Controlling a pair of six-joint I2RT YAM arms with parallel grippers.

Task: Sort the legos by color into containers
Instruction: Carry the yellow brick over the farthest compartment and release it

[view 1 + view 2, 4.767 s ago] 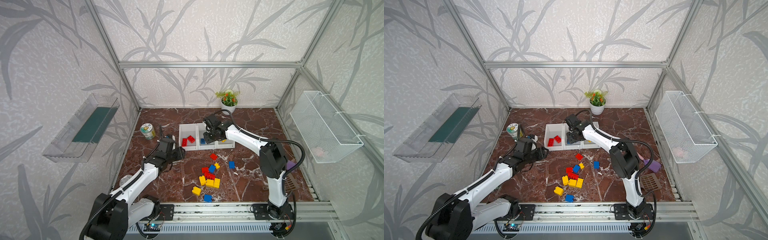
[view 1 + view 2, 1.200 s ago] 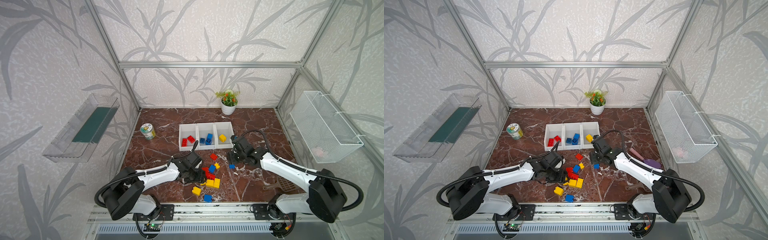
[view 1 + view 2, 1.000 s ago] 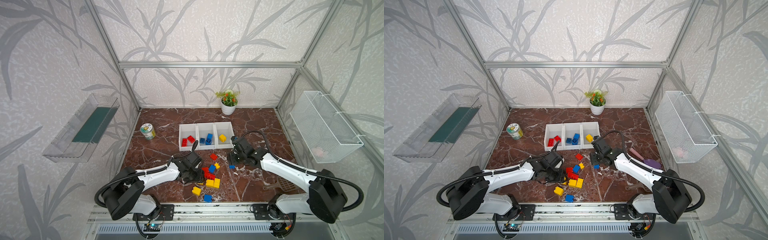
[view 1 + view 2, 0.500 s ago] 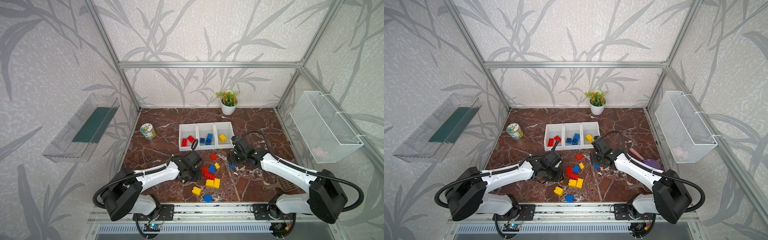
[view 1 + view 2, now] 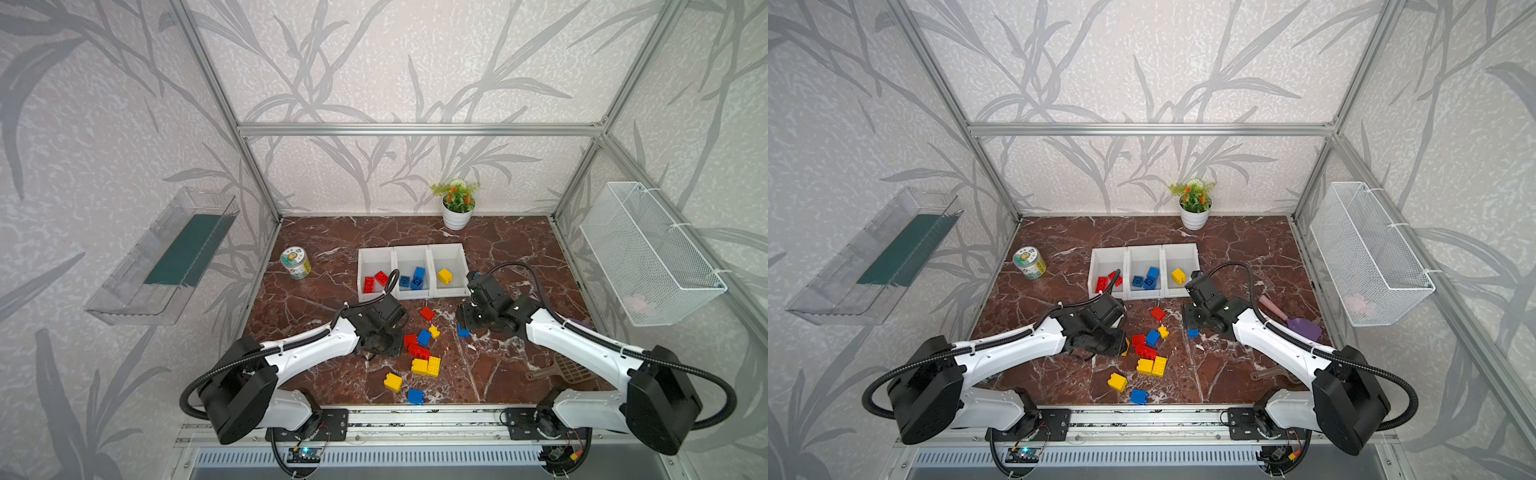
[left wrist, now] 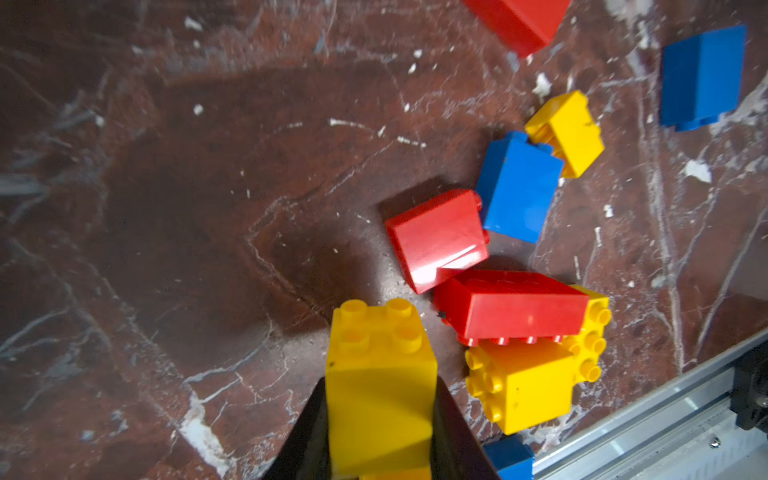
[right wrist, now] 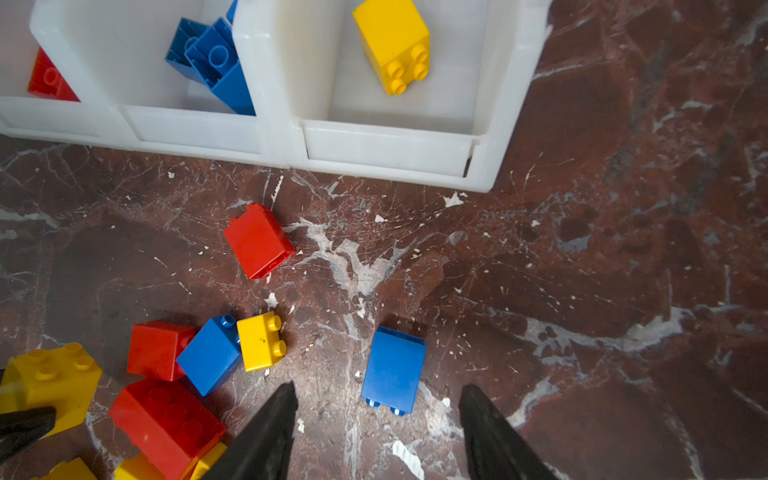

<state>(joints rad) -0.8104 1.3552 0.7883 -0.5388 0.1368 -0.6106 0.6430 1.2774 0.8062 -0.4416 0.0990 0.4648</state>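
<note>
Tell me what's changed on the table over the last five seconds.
The left end effector swung from beside the bins to the loose pile and closed on a yellow brick at its edge. The right end effector left the bins and came down, open, over the lone blue brick. The bins and the rest of the pile stayed put.

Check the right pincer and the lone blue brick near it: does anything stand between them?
Nothing visible does. The right pincer is open, and the blue brick lies alone on the floor below and beyond its tips.
</note>
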